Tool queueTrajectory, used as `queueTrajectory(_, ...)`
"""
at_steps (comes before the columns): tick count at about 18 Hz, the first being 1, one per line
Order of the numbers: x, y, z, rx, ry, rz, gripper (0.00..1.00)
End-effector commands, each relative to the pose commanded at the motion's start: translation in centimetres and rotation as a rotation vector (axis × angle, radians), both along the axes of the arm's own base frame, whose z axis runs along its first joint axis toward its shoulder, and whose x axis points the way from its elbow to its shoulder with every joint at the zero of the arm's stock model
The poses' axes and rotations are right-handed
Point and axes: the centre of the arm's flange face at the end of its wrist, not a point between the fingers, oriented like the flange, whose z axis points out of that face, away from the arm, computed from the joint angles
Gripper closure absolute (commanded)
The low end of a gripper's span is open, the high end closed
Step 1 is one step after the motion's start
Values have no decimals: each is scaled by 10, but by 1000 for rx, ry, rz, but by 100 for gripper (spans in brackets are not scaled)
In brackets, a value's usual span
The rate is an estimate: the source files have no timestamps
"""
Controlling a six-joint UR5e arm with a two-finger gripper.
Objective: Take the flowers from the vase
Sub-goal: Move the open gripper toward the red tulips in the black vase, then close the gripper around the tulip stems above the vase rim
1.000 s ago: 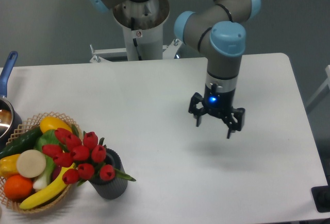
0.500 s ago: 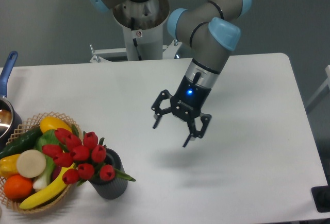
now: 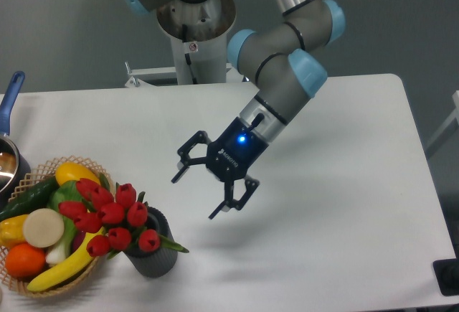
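Flowers (image 3: 113,216) upright in vase (image 3: 153,252), touching basket (image 3: 43,172) at nine o'clock; gripper (image 3: 204,189) at two o'clock from blooms, tilted, spread wide, empty; approach step; next: descend toward eight o'clock, straddle stems, close.

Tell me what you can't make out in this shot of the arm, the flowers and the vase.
From the one fixed camera:
- Stems of the flowers: hidden inside the vase and behind the blooms.
- Pan: cut off by the left edge; contents unclear.
- Basket: left part cut by the left edge, its inside covered by fruit.
- Dark object at the right edge: cut off, unidentifiable.
- Gripper: its height above the table cannot be judged.
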Motion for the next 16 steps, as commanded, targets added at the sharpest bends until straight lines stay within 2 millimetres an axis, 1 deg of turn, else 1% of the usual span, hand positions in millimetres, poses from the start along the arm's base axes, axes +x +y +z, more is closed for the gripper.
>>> queueTrajectory(2, 8, 9, -3, 18, -2, -26, 0)
queueTrajectory(6, 20, 34, -11, 22, 2, -74, 0)
queueTrajectory(7, 17, 38, -12, 27, 8, -76, 0)
queueTrajectory(8, 17, 45, -10, 34, 18, -85, 0)
queueTrajectory(9, 20, 54, -10, 38, 22, -101, 0)
queueTrajectory(10, 23, 59, -12, 37, 21, -110, 0)
queueTrajectory(12, 31, 67, -19, 33, 16, -128, 0)
queueTrajectory(15, 41, 74, -21, 35, 20, -147, 0)
queueTrajectory(16, 44, 76, -23, 32, 16, -152, 4)
